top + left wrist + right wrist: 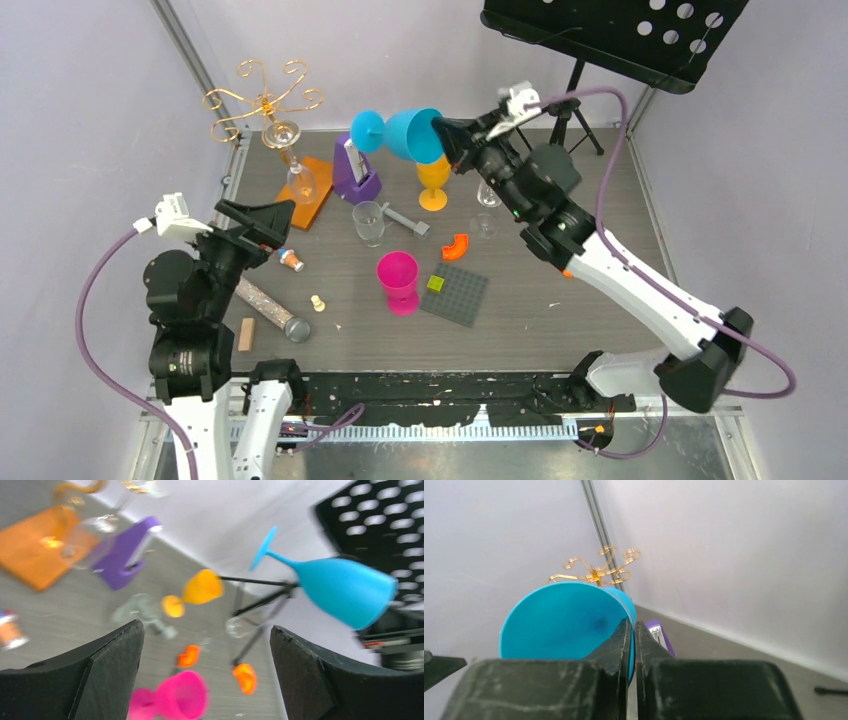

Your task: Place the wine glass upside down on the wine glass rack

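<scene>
2 grippers are in view, and only 1 holds anything. At the far left, the left gripper hangs over the bench with its jaws spread wide and nothing between them.

Just beyond it, at the back left corner, stands the wine glass rack, its gold scroll arms on a thin stem above a flat orange base. 1 clear glass looks to hang from it already, foot up.

Further right, near the middle of the back edge, the blue wine glass is up in the air, clear of the bench. It lies on its side with its long axis running roughly left to right. The foot points toward the rack and the mouth toward the right gripper. That gripper is closed almost fully, pinching the wall of the bowl at the rim.

The rack lies to the left of the held glass and apart from it, with a purple holder under the gap. In the right wrist view the scrolls show just above the bowl, so the gripper points roughly at them. The left arm is nearer the rack, but the right arm has the glass. The coming move likely calls for a carry leftward and a turn that brings the foot on top, so the stem can slide into a free scroll.
</scene>
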Available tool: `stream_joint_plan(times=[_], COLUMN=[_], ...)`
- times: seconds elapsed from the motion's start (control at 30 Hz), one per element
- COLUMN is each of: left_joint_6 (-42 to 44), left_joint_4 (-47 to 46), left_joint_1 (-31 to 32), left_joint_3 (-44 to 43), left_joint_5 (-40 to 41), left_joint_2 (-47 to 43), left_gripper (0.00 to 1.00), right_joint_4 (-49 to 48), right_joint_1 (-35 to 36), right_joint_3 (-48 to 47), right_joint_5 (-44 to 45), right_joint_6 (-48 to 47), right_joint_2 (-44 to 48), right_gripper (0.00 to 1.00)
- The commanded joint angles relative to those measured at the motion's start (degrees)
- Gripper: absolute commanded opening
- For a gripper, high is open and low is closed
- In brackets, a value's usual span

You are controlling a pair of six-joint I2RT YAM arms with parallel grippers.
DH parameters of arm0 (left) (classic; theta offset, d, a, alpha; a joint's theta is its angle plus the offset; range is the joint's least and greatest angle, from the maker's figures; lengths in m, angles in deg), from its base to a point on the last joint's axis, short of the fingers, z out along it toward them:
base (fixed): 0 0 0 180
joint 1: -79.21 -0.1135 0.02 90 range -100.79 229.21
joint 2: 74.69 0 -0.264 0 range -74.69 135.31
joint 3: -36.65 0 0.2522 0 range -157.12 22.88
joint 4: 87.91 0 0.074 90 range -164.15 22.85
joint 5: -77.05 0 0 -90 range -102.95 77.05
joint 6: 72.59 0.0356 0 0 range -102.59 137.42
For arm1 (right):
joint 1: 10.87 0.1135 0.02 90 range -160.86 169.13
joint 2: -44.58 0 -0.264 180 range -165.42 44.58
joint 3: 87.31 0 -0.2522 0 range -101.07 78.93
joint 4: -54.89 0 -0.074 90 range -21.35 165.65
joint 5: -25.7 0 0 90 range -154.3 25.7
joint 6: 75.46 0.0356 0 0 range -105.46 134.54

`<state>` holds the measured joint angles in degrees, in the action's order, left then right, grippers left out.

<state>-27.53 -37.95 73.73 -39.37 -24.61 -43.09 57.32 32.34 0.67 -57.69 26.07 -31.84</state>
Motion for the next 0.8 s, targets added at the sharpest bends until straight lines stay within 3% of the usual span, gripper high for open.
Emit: stream_joint_plan(times=[0.0,0.1,0.27,0.47,0.6,0.77], left_joint_6=[-16.90,-24.47,-27.68,-34.21,-37.84,-37.98], left_joint_4=[-11.74,-20.87,-29.67,-41.19,-48.48,-49.26], left_joint_1=[3.53,8.51,18.51,21.64,22.23,22.62], left_joint_3=[-1.99,-1.71,-4.31,-2.13,-0.49,-1.41], left_joint_5=[-8.74,-10.60,-7.54,-8.37,-8.16,-7.95], left_joint_2=[0.14,1.85,5.62,8.59,9.73,11.64], left_gripper=[0.94,0.95,0.95,0.89,0.86,0.81], right_joint_4=[-25.54,-35.38,-44.81,-65.40,-66.54,-66.42], right_joint_1=[4.07,9.70,16.81,22.97,24.81,26.43], right_joint_3=[9.41,13.69,13.56,18.13,19.17,19.60], right_joint_5=[1.30,2.65,4.42,0.48,-1.48,-2.58], right_joint_6=[-13.91,-24.67,-41.25,-56.26,-59.24,-61.15], right_joint_2=[6.58,8.17,6.56,2.73,2.42,2.61], right_gripper=[0.05,0.05,0.05,0.05,0.05,0.05])
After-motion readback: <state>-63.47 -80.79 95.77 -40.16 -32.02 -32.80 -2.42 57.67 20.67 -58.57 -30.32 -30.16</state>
